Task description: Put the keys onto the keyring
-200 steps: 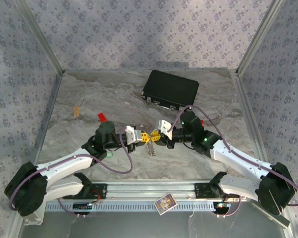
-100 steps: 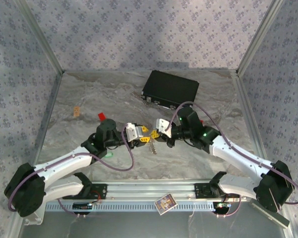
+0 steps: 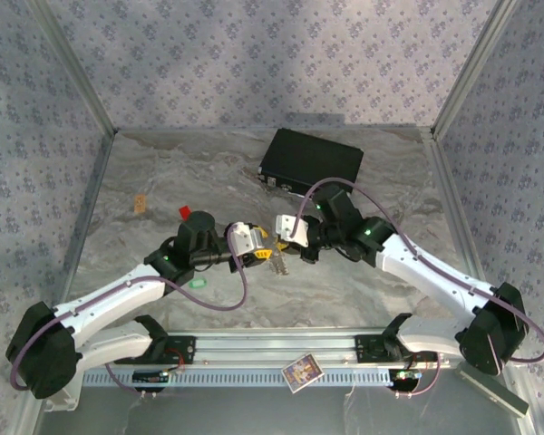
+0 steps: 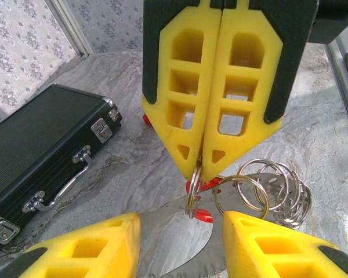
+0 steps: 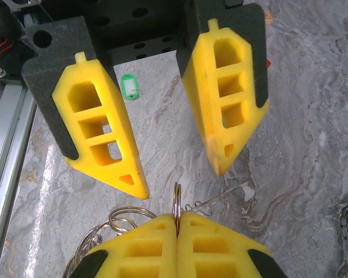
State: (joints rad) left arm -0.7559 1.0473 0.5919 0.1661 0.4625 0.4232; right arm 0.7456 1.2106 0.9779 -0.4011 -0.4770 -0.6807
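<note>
The right arm's yellow ribbed fingers are pressed together. Their tips pinch one ring of the keyring, a bunch of silvery metal split rings. The rest of the bunch hangs just below and to one side of those tips, above the counter. Facing them tip to tip, the left arm's yellow fingers stand apart with nothing between them. The pinched ring sits just off their tips, not touching. A small red piece shows right under the pinched ring; whether it hangs from the ring I cannot tell. On the grey marbled counter, just beyond the right fingertips, lies a thin silvery strand. Behind the left fingers, beside that arm, the tiny key with a green plastic head lies flat on the counter, well apart from the rings. Beyond the right fingers, toward the far wall, sits a closed black rectangular case with metal latches.
</note>
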